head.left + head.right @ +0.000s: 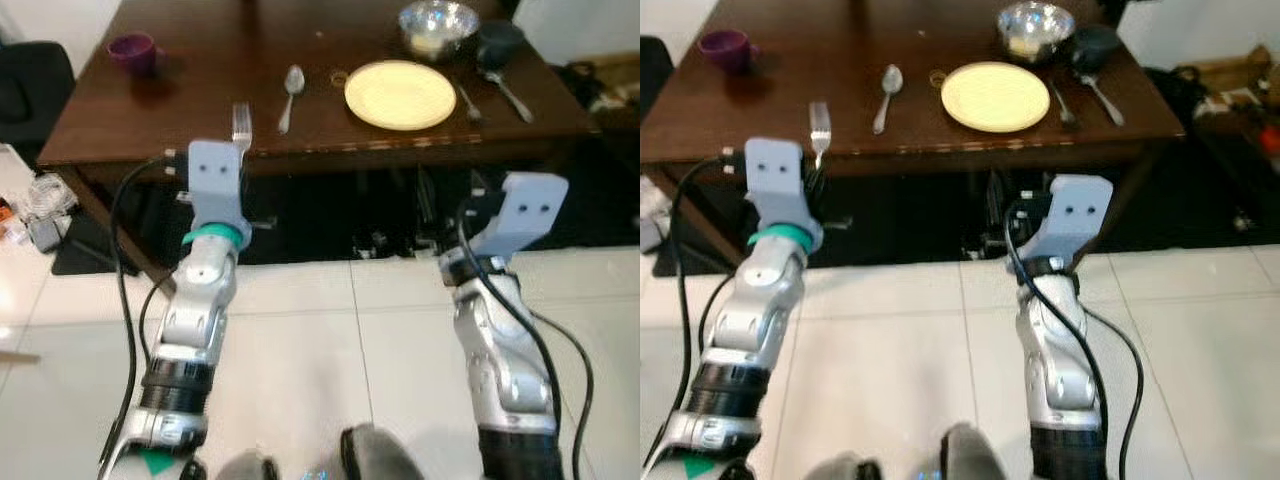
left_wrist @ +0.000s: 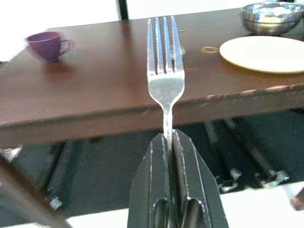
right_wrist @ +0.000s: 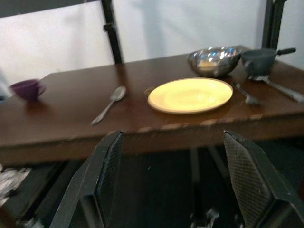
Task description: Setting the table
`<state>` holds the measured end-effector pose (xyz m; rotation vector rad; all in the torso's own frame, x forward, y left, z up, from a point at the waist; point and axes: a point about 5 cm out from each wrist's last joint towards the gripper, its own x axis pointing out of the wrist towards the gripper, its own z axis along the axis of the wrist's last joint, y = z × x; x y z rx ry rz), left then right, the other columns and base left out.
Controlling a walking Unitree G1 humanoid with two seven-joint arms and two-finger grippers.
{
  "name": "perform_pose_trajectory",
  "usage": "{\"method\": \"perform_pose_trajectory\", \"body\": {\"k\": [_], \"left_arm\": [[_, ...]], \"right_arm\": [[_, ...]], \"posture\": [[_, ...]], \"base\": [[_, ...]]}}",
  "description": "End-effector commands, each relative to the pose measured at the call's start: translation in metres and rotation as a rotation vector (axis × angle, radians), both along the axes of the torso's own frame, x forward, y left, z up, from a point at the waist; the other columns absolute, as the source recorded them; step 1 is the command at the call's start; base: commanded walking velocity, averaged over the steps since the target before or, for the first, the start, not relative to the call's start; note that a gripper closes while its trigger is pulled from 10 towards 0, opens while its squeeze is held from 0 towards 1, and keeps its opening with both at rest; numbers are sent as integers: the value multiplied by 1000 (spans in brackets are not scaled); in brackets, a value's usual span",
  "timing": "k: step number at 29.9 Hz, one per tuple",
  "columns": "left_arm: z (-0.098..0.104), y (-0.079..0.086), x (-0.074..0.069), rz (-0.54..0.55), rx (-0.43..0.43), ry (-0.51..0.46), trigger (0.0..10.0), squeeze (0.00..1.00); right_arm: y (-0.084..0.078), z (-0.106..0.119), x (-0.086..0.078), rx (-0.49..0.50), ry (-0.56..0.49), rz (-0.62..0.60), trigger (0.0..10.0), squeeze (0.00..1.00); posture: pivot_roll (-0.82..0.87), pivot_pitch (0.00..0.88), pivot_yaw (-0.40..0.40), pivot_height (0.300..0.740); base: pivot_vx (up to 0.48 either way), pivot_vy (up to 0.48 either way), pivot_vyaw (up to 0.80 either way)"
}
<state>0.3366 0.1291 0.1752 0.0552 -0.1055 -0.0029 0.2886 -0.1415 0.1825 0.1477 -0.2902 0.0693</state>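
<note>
My left gripper (image 2: 168, 137) is shut on the handle of a silver fork (image 2: 165, 61), tines pointing away, held at the near edge of the dark wooden table (image 1: 200, 80). The fork (image 1: 241, 122) pokes up above the left wrist in the eye views. A yellow plate (image 1: 400, 94) lies on the table with a spoon (image 1: 291, 92) to its left and another fork (image 1: 468, 102) and spoon (image 1: 508, 92) to its right. My right gripper (image 3: 178, 171) stands open below the table edge, in front of the plate (image 3: 190, 94), holding nothing.
A purple cup (image 1: 133, 50) sits at the table's far left. A steel bowl (image 1: 437, 26) and a dark small pot (image 1: 499, 42) stand behind the plate. A small ring (image 1: 340, 77) lies by the plate. White tiled floor (image 1: 330, 330) lies under me; clutter (image 1: 40, 205) sits left of the table.
</note>
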Motion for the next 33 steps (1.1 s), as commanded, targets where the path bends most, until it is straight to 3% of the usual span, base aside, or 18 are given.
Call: {"method": "perform_pose_trajectory", "body": {"k": [1,17,29,33], "left_arm": [[-5,6,-1,25,4,21,10000,0],[-5,6,0,24,2,26,10000,0],[-5,4,1,16,-11,34,10000,0],[-6,3,1,18,-4,39,10000,0]], "right_arm": [[3,-2,0,5,15,11,10000,0],[3,-3,0,12,17,9,10000,0],[3,-4,0,2,26,12,10000,0],[2,-5,1,-6,38,19,10000,0]], "posture": [[-111,16,89,740],[-110,17,91,740],[-112,12,91,740],[-112,10,90,740]], "base": [[-480,0,0],[-480,0,0],[0,0,0],[0,0,788]]}}
